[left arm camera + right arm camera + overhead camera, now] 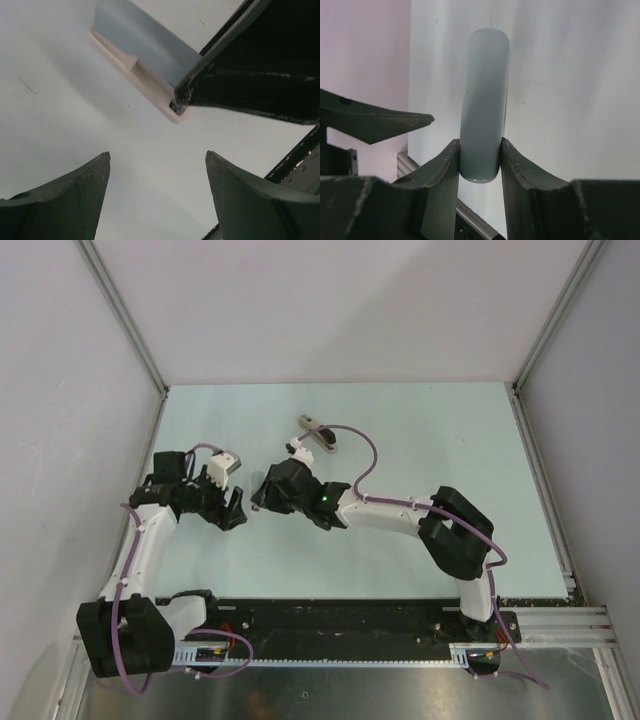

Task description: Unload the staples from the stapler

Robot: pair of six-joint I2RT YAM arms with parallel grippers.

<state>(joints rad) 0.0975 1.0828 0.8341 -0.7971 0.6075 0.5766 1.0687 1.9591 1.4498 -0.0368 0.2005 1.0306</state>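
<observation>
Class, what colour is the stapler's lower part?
Pale beige; the stapler shows it best in the left wrist view.

You get bright, even light from above in the top view. Only soft grey shadows lie on the pale table (420, 440). In the left wrist view the stapler (150, 85) looks a bit blurry, and the dark fingers (65, 200) have fuzzy edges. In the right wrist view the stapler (484, 100) has a soft shine, and the wall (365, 50) looks pink.
</observation>
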